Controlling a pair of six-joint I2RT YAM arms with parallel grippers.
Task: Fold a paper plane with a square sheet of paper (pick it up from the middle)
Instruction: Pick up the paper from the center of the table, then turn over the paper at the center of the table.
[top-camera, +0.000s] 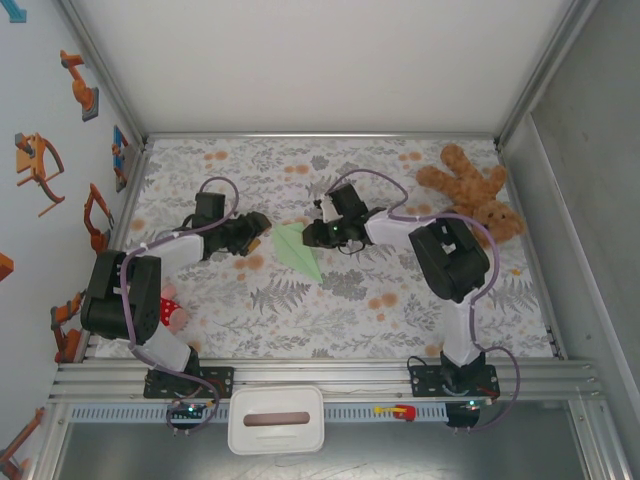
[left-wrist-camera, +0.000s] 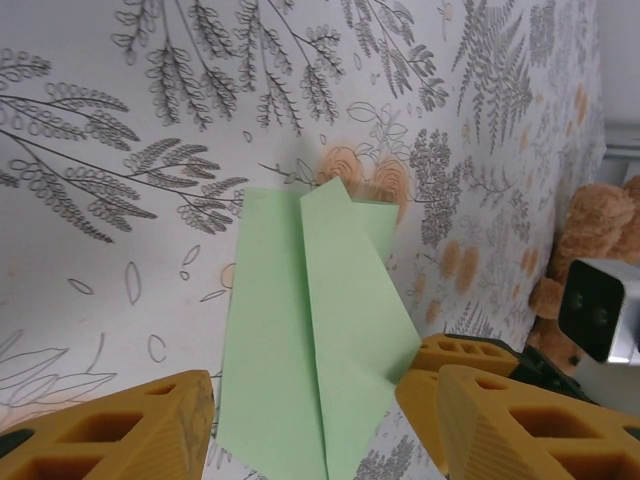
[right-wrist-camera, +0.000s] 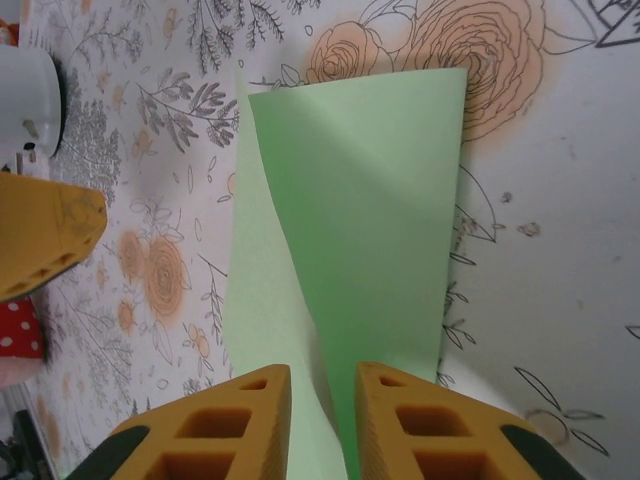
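Bench (top-camera: 330, 320): covered in pale cloth, grey fern and orange rose print. Paper plane (top-camera: 297, 250) lay mid-bench, pale green, point toward near edge, flaps partly raised. Brown teddy bear (top-camera: 478, 195) right of plane, farther back. Small red-and-white toy (top-camera: 172, 308) left of plane, nearer front, partly hidden.

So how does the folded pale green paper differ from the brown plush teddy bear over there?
The folded pale green paper is thin, creased and sharply pointed; the brown plush teddy bear is bulky and rounded. The paper lies mid-table, the bear near the far right corner. Both rest on the floral tablecloth, and the bear looks clearly longer.
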